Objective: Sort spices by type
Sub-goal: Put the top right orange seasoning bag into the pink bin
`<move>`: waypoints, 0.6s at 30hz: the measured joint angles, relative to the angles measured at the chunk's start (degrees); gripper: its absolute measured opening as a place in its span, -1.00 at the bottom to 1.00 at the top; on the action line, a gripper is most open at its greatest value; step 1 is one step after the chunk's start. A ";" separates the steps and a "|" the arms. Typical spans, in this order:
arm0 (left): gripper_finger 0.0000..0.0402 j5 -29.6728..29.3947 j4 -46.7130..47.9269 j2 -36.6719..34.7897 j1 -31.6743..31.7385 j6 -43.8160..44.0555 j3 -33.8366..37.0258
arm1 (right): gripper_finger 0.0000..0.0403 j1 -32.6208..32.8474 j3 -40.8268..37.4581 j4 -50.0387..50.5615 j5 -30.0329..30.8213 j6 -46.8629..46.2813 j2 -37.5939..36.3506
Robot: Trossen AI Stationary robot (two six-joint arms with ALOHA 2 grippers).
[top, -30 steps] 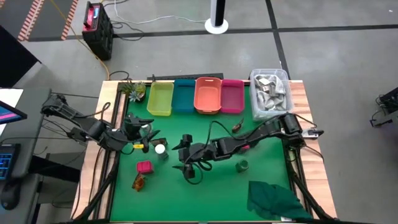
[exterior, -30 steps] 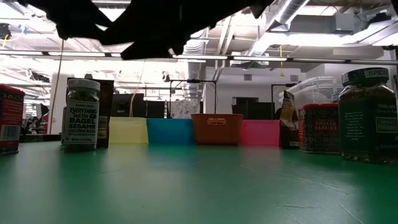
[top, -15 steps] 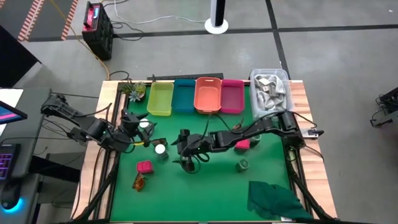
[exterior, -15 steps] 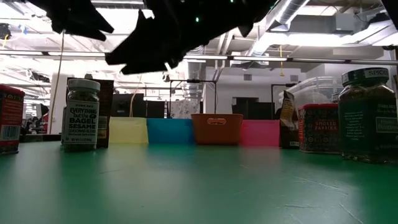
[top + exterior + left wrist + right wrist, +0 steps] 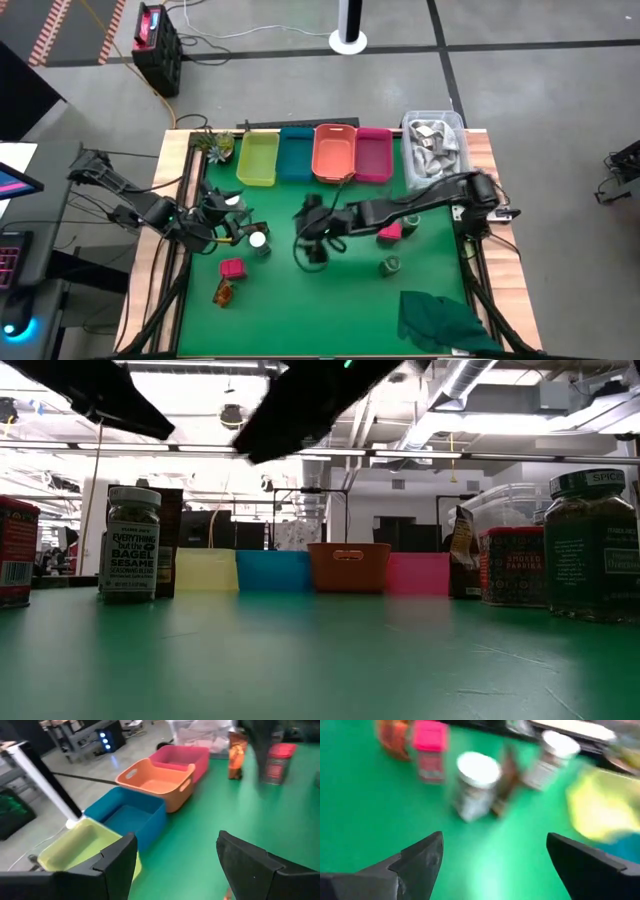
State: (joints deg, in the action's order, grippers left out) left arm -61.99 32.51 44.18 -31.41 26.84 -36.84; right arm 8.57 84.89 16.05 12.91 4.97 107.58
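Observation:
Spices stand scattered on the green mat. Two white-capped jars (image 5: 258, 240) (image 5: 233, 200) are near my left gripper (image 5: 228, 222), which is open and empty. A pink-red cube packet (image 5: 232, 268) and a brown-orange piece (image 5: 222, 292) lie toward the near left. Another pink-red cube (image 5: 390, 232) and a round green jar (image 5: 390, 265) stand to the right. My right gripper (image 5: 312, 238) hovers open over the mat's middle, holding nothing. In its wrist view a white-capped jar (image 5: 475, 785) and a pink-red cube (image 5: 430, 755) stand ahead of it.
Four bins line the far edge: yellow-green (image 5: 257, 158), blue (image 5: 296, 155), orange (image 5: 335, 153), pink (image 5: 373, 155). A clear tub of silvery packets (image 5: 435, 145) sits at the far right corner. A dark green cloth (image 5: 440, 320) lies at the near right. Bare mat lies near centre.
My right gripper has moved toward the table's far edge; in the low view its dark shape has shifted toward the right of the picture. It stays empty. None of the spices has moved.

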 joint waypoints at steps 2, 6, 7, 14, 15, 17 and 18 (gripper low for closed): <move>0.29 0.04 -0.03 -0.13 -0.92 -0.04 0.00 | 0.91 -0.06 0.02 8.33 2.22 -1.73 -3.27; 0.29 0.13 -0.16 0.11 -1.47 0.19 0.00 | 0.91 -1.03 -0.20 23.89 5.78 -3.93 -7.86; 0.29 0.15 -0.30 0.11 -1.47 0.19 0.00 | 0.91 -1.82 -0.15 27.04 5.99 -4.61 -9.04; 0.29 0.17 -1.16 0.05 -1.47 1.26 0.00 | 0.85 -6.08 -0.18 46.71 7.17 -2.72 -10.68; 0.29 0.17 -1.16 0.05 -1.47 1.32 0.00 | 0.82 -6.33 -0.17 49.25 7.15 -2.04 -10.71; 0.29 0.24 -1.15 0.07 -1.47 1.40 0.00 | 0.75 -6.75 -0.16 53.97 6.99 -1.19 -10.86; 0.29 0.48 -1.16 0.07 -1.47 1.44 0.00 | 0.71 -7.08 -0.16 55.78 6.97 -0.90 -10.85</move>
State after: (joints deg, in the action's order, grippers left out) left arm -61.52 31.35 44.24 -32.88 28.28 -36.84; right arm 1.50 84.73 71.83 19.88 4.07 96.74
